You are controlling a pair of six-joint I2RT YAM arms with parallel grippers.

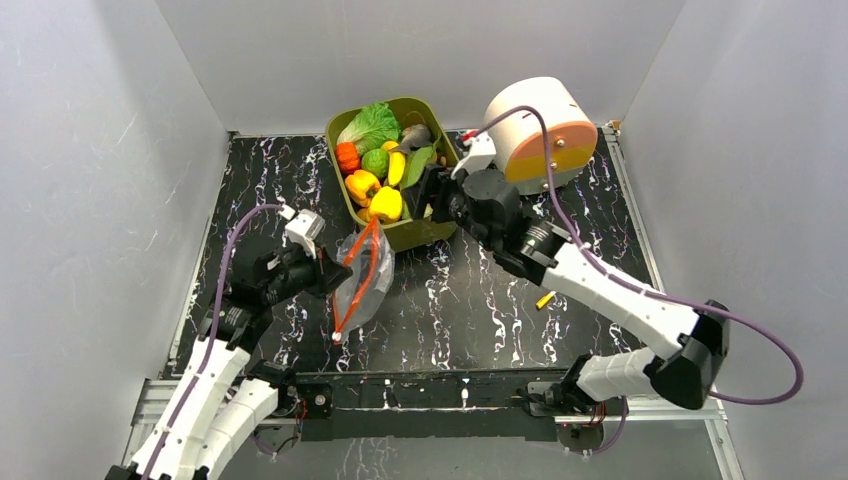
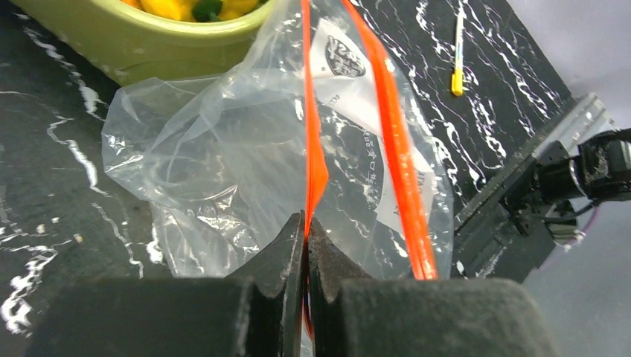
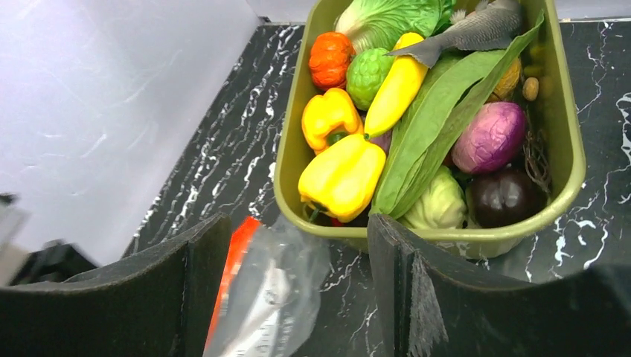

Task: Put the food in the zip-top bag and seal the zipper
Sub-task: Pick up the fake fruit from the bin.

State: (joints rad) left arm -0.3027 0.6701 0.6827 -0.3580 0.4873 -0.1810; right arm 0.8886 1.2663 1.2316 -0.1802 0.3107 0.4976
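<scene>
From above, your left gripper [image 1: 328,270] holds the zip-top bag [image 1: 366,282] at six o'clock of the tub [image 1: 422,235], where the food [image 1: 385,203] lies. Left wrist: jaws pinched tight on the zipper [image 2: 316,160]. Right wrist: your right gripper [image 3: 298,227] gapes wide, empty, above the tub's rim.

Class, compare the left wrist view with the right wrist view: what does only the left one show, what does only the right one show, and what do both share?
Only the left wrist view: the left gripper shut on the red-orange zipper, and a small yellow stick lying on the table. Only the right wrist view: the open right gripper, and inside the tub a purple onion and a grey fish. Both: the olive-green tub, the clear zip-top bag beside it, and the table.
</scene>
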